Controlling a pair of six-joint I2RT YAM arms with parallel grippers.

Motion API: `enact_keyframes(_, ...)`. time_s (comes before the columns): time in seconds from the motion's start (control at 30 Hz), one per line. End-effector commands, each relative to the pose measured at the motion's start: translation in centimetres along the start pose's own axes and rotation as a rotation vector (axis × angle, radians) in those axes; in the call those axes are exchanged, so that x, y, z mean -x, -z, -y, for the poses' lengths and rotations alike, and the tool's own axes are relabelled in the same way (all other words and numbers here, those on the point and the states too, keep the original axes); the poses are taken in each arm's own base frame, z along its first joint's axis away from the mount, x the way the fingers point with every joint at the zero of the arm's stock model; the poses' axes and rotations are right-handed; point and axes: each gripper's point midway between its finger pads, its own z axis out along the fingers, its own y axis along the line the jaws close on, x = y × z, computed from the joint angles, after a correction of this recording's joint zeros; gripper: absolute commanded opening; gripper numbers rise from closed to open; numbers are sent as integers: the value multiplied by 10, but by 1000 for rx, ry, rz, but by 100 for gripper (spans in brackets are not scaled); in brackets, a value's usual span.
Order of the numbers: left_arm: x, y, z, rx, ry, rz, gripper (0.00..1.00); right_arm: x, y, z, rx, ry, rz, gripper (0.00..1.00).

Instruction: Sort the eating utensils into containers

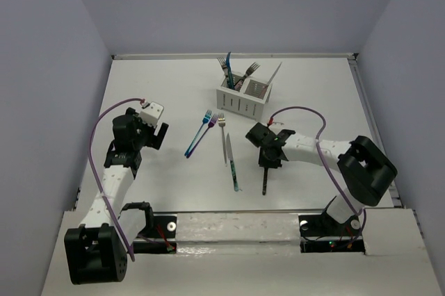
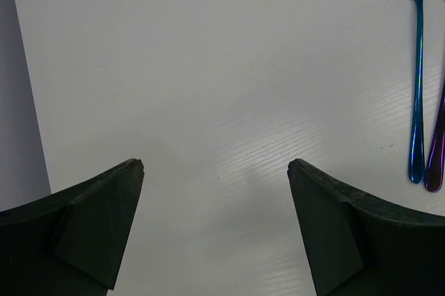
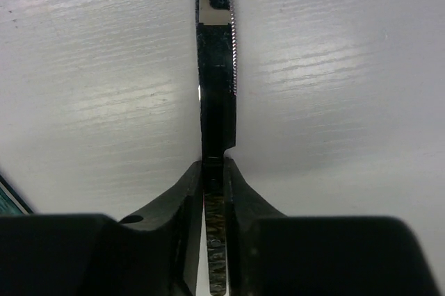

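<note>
My right gripper (image 3: 214,171) is shut on a dark table knife (image 3: 215,94) where blade meets handle, the serrated blade pointing away over the white table. From above, the right gripper (image 1: 268,151) is low near the table, right of centre, with the knife's dark handle (image 1: 265,183) sticking out toward the near edge. A blue fork (image 1: 199,131) and a purple fork (image 1: 206,129) lie side by side, with a silver fork (image 1: 222,135) and a teal-handled knife (image 1: 233,167) to their right. The white caddy (image 1: 241,101) holds several utensils upright. My left gripper (image 1: 158,136) is open and empty, left of the blue fork (image 2: 418,74).
White walls enclose the table on the left, back and right. A purple cable loops over each arm. The purple fork (image 2: 437,150) shows at the right edge of the left wrist view. A teal edge (image 3: 10,195) shows at lower left in the right wrist view.
</note>
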Motion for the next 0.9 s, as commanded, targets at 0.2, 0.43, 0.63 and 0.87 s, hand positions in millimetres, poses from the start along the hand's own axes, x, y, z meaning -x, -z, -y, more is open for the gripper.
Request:
enact_keyframes(0.2,7,2,-3,17,-7,41,99,-1,10,34,-78,-20,39,0)
enact_keyframes(0.43,6,0,-4,18,-9,36,99,134,151,39,89,-222,623,0)
enact_keyframes(0.63,5,-4,-5,17,-8,31,99,247,285,33,162,-280,1161,0)
enact_keyframes(0.87,5,-7,-6,18,-7,22,99,326,313,-11,210,-328,1426,0)
